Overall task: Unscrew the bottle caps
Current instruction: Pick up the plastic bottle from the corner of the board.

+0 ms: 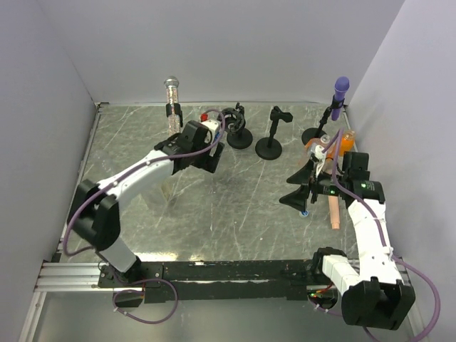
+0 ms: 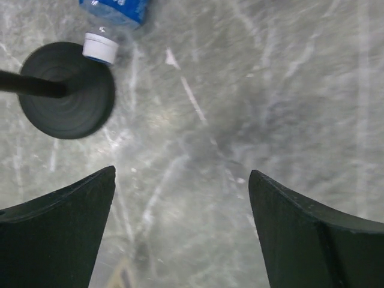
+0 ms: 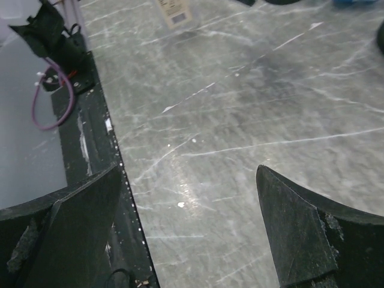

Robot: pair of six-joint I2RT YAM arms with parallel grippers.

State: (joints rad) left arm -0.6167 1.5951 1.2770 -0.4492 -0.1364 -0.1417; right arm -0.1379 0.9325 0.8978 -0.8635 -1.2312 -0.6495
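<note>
- The left gripper is held over the grey marbled table top, left of the middle and towards the far side. Its two black fingers are spread wide, and only bare table is seen between them.
- Just beyond this gripper, a transparent plastic bottle with a blue label is seen. A white screw cap is sitting on its neck, right at the rim of a round black stand base. Whether cap and base touch cannot be told.
- The right gripper is held high over the table at the right side. Its fingers are also set wide apart, and nothing is pinched.
- A small blue round cap is lying loose on the table, just on the near side of the right gripper.
- A pale orange oblong bottle is lying to the right of this cap.
- An orange plastic bottle is placed at the far right, just behind the right gripper and near the stand of a purple microphone.
</note>
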